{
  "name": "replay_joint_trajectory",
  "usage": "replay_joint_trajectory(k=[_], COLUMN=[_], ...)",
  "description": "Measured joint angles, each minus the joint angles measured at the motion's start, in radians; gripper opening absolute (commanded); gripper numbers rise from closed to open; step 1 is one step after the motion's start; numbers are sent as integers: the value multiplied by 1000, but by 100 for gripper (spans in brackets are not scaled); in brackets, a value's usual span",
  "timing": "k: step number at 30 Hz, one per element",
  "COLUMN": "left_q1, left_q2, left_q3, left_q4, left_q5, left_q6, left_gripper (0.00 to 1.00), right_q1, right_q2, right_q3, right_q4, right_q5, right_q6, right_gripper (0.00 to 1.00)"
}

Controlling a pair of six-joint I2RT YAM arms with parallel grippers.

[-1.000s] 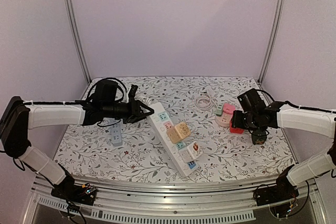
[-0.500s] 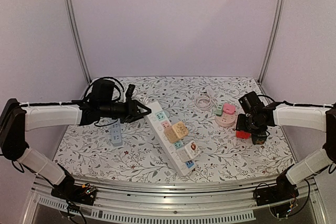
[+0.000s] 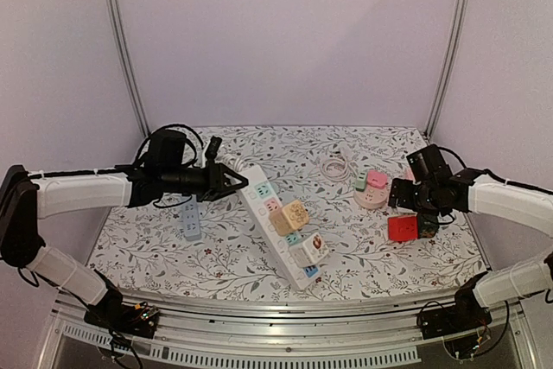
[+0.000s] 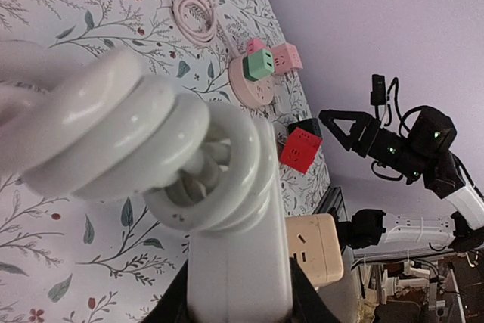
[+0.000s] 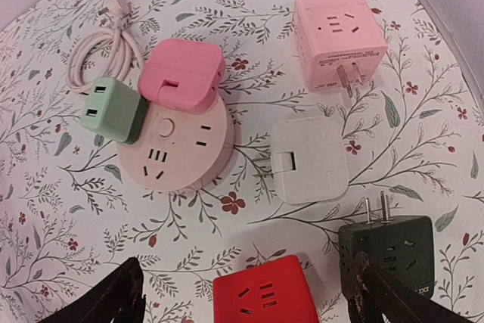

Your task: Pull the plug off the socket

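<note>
1. The right gripper (image 5: pixel 243 262) stands wide open and holds nothing, hovering over the red plug cube (image 5: pixel 265 296).
2. The red plug cube lies loose on the table (image 3: pixel 173 257), just beside a dark green cube (image 5: pixel 389 247) and apart from the round socket (image 5: pixel 174 149).
3. The left gripper (image 3: pixel 235 183) is clamped narrowly on the cable end of the white power strip (image 3: pixel 276 222).

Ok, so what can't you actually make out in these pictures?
Left wrist view: the coiled white cable covers most of the power strip, hiding its sockets.
Same view: the left gripper is nearly cut off at the bottom edge.
Right wrist view: the bottom edge cuts the red cube adapter.
Top view: the beige adapter on the strip is too small to show its prongs.
</note>
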Motion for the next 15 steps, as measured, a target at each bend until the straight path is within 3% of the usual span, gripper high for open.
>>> replay_joint_trajectory(k=[6, 15], left_q1=[0, 0], left_q2=[-7, -8], left_q3=[0, 0], left_q4=[-2, -2], left_q5=[5, 10], left_q6=[10, 12], left_gripper=[0, 0], right_q1=[55, 389], right_q2=[-108, -102], right_q3=[27, 174], right_q4=[10, 107], right_q5=[-151, -301], right_q6=[-92, -227], right_gripper=[95, 96])
